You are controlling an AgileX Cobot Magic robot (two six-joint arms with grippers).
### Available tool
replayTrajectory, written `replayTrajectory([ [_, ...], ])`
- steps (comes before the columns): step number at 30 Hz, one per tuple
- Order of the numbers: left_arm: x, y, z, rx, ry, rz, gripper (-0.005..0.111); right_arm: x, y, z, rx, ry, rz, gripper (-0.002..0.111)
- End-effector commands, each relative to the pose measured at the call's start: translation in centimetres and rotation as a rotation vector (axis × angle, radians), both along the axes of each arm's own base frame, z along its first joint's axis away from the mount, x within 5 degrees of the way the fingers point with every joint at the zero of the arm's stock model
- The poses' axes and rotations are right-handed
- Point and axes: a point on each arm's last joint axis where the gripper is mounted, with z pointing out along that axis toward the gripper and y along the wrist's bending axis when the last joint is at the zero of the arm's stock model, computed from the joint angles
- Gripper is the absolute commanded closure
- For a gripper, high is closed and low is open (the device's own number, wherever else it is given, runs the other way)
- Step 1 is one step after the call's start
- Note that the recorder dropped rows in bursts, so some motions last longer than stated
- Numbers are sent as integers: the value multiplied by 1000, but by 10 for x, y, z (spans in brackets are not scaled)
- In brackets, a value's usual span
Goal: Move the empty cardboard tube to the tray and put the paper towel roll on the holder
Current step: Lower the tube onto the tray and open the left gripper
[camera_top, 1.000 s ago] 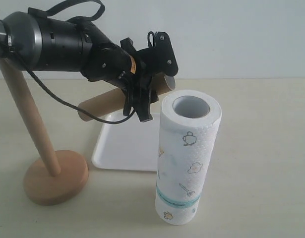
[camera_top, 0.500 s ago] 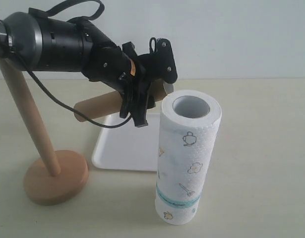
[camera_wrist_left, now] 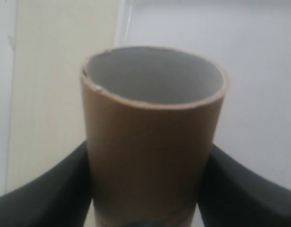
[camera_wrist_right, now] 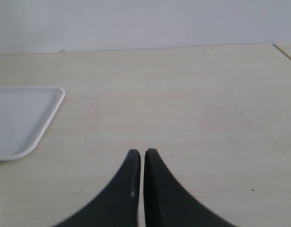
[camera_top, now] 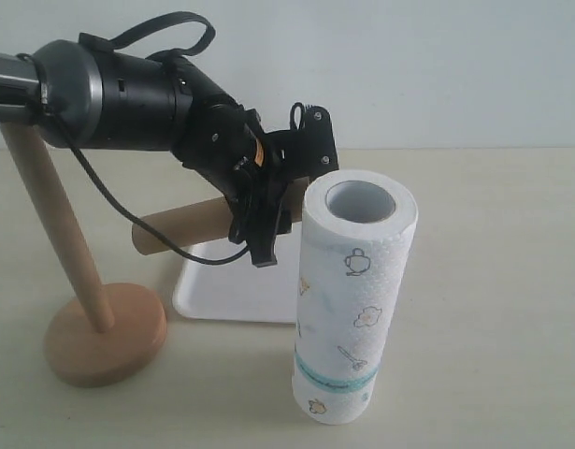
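Note:
My left gripper (camera_top: 268, 210) is shut on the brown cardboard tube (camera_top: 184, 230), which lies almost level in the air above the white tray (camera_top: 233, 290). In the left wrist view the tube (camera_wrist_left: 152, 137) fills the space between both fingers (camera_wrist_left: 46, 189), its hollow end facing the camera. The paper towel roll (camera_top: 354, 299) stands upright on the table in front of the tray. The wooden holder (camera_top: 100, 332) stands at the left, its dowel bare. My right gripper (camera_wrist_right: 142, 153) is shut on nothing, low over the table, with a tray corner (camera_wrist_right: 27, 123) to one side.
The left arm's black body (camera_top: 128, 94) and cable reach from the left over the holder's dowel top. Bare beige table (camera_top: 493, 281) lies to the right of the towel roll. A pale wall bounds the table's far edge.
The left gripper has sunk and shifted slightly toward the tray, carrying the tube lower; the tube's free end has dropped toward the left. The towel roll and holder have stayed put.

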Motion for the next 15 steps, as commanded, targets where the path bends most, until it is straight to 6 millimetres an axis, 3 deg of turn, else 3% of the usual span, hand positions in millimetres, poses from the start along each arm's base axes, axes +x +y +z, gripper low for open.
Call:
replayTrajectory([
  [1, -1, -4, -1, -15, 15, 5, 57, 0, 0, 2, -4, -19, -3, 106],
  [6, -3, -6, -1, -21, 21, 5, 45, 0, 0, 2, -4, -19, -3, 106],
  [15, -7, -12, -1, -12, 8, -23, 44, 0, 0, 2, -4, -19, -3, 106],
])
